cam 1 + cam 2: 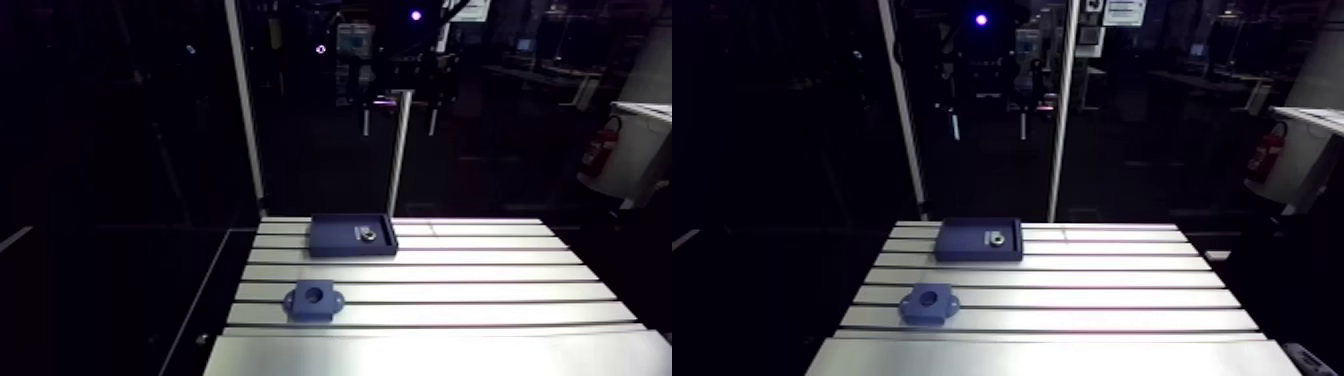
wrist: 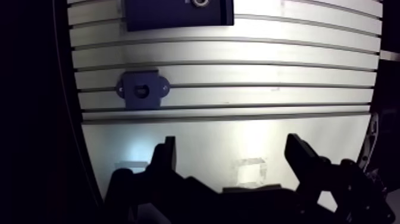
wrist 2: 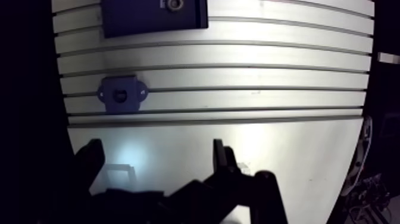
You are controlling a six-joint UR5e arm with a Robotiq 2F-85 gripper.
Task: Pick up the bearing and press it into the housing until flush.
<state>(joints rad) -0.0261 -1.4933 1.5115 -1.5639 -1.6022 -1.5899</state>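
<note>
1 bearing (image 1: 368, 235), in 1 tray (image 1: 335, 240), far side of table. 1 housing (image 1: 313, 300), nearer & left of tray. 1 table (image 1: 480, 290). 1 gripper (image 2: 232, 143) w/ 2 fingers (image 2: 300, 156).

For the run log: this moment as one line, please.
gripper: open, empty | bearing: in tray | housing: empty, on table
</note>
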